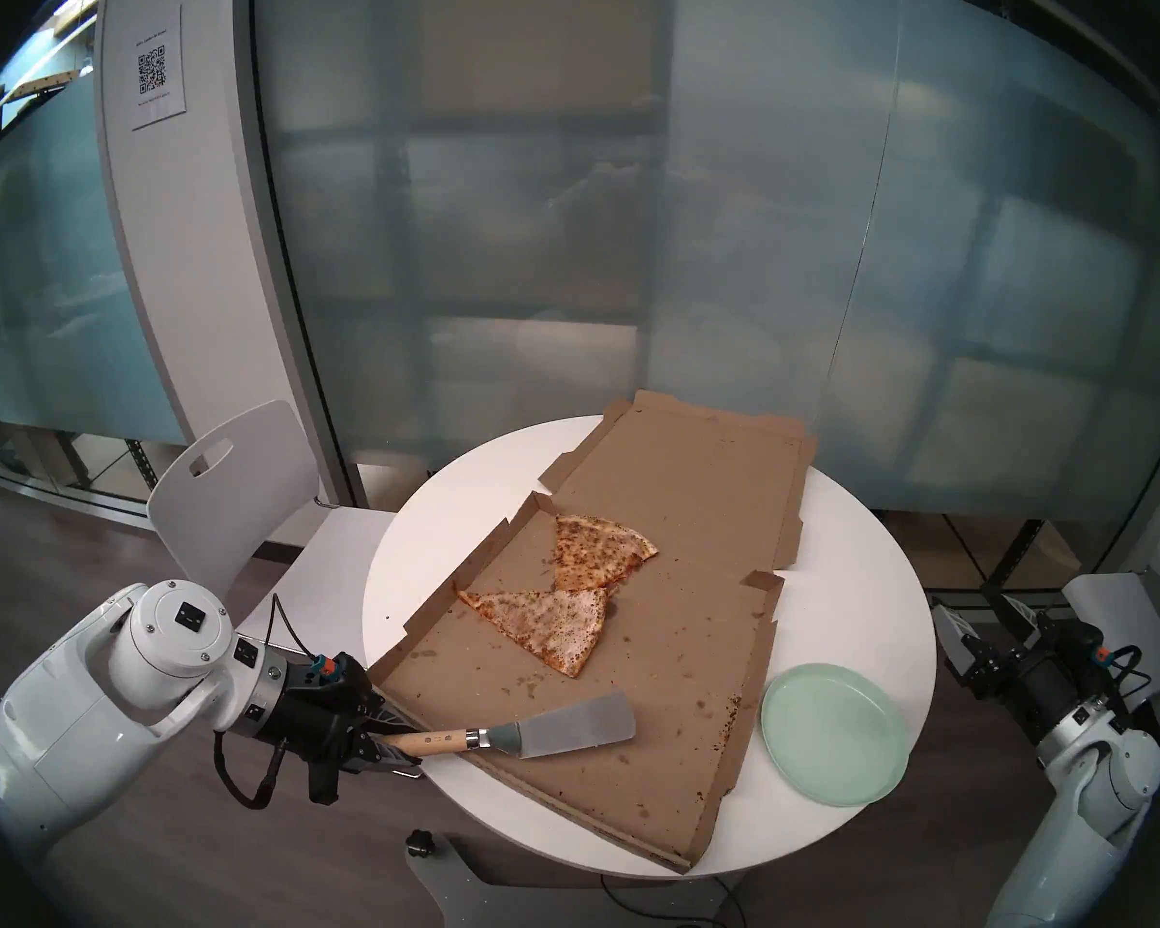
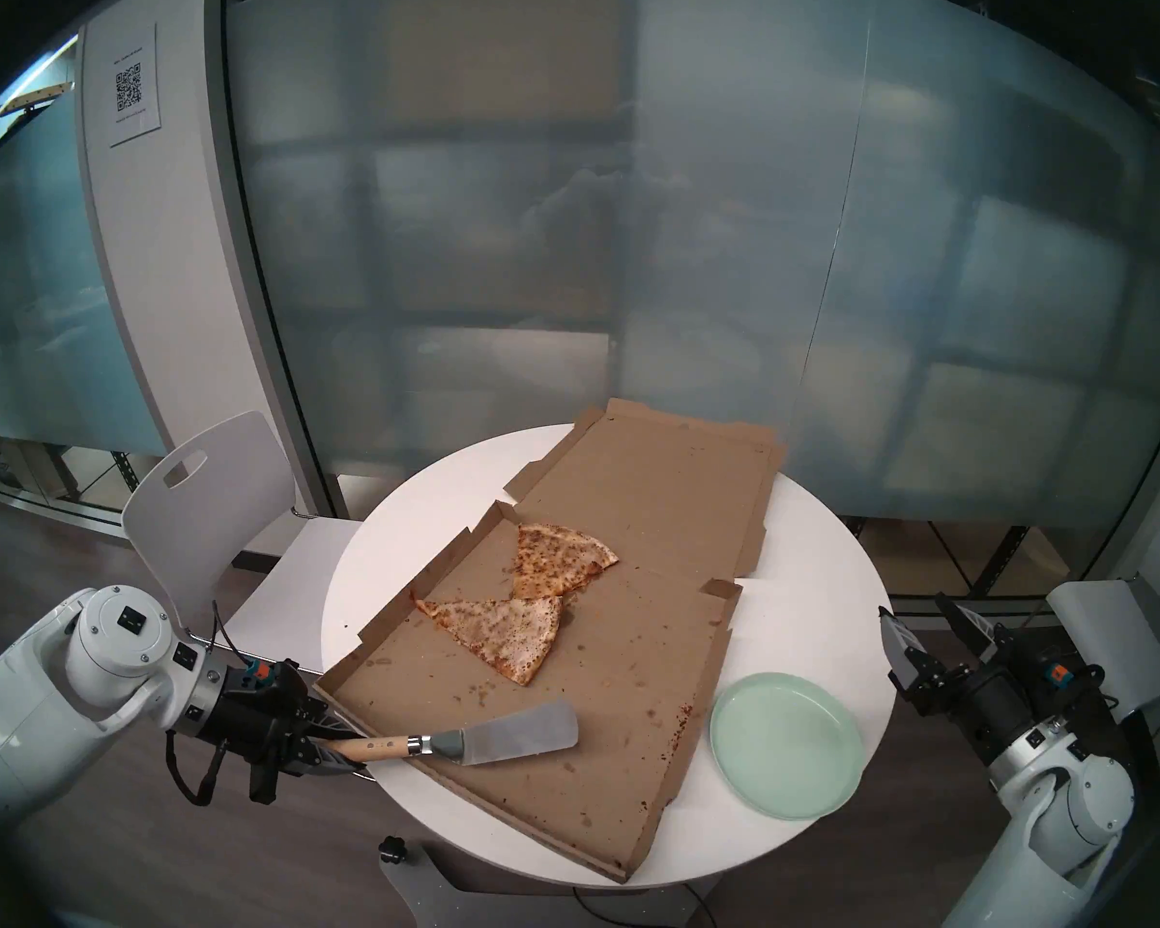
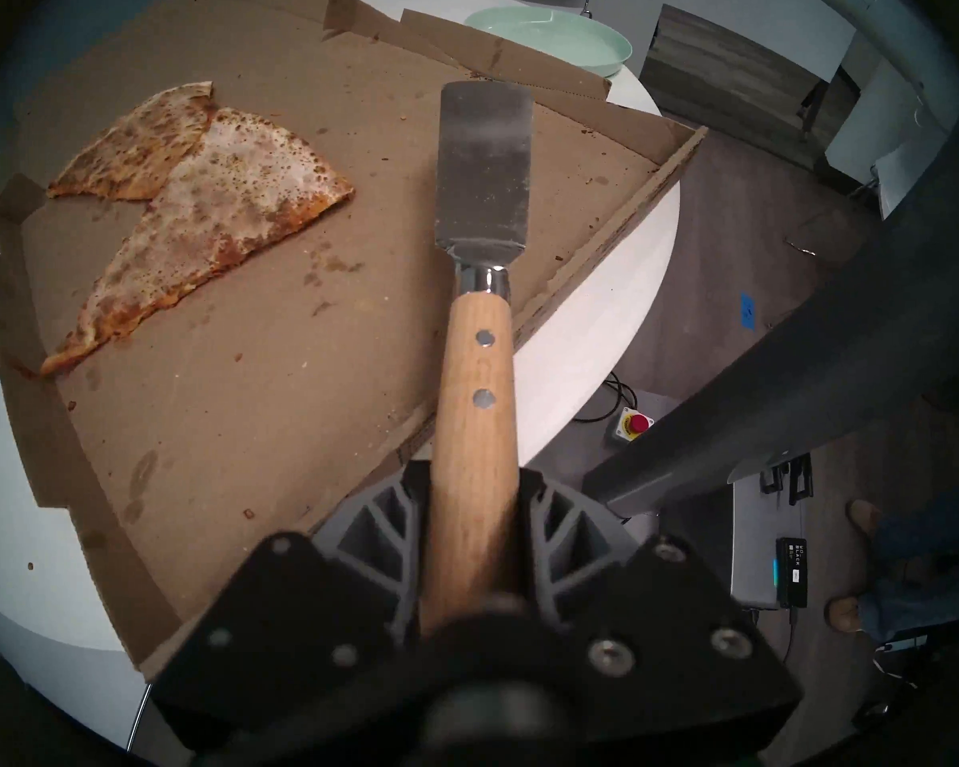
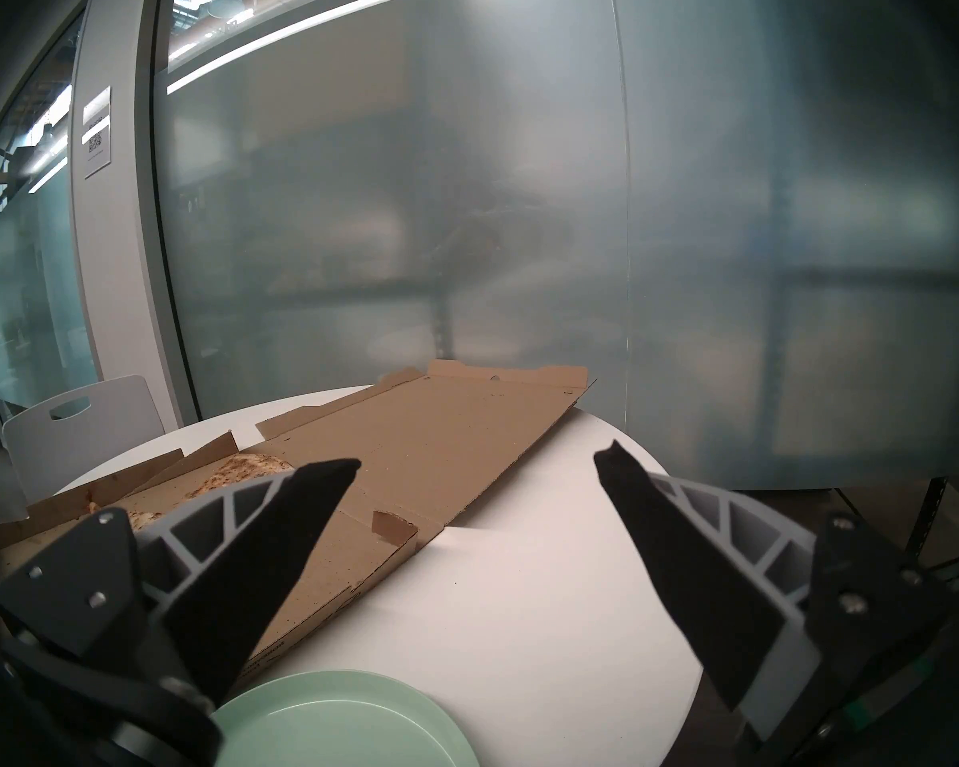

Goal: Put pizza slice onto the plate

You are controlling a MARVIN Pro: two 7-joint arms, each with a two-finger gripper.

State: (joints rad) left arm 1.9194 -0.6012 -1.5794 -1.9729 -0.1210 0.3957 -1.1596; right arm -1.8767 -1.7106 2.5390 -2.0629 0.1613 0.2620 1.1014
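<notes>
The pizza slice (image 1: pixel 544 622) (image 2: pixel 504 629) (image 3: pixel 228 196), long, pale and brown-speckled, lies in the open cardboard box (image 1: pixel 664 639), its wide end touching a browner wedge (image 1: pixel 597 548). The mint-green plate (image 1: pixel 835 732) (image 2: pixel 786 742) (image 4: pixel 344 721) sits bare on the table, right of the box. My left gripper (image 1: pixel 383 744) (image 3: pixel 469 506) is shut on the wooden handle of a metal spatula (image 1: pixel 564 722) (image 3: pixel 483 168). Its blade is low over the box floor, in front of the slice and apart from it. My right gripper (image 2: pixel 932 632) (image 4: pixel 480 461) hangs open and holds nothing, beyond the table's right edge near the plate.
The round white table (image 1: pixel 832 572) carries the box, whose flattened lid (image 1: pixel 698 491) stretches to the far side. A white chair (image 1: pixel 229 478) stands at the table's left. Frosted glass walls rise behind. Low box walls (image 1: pixel 483 558) border the slices on the left.
</notes>
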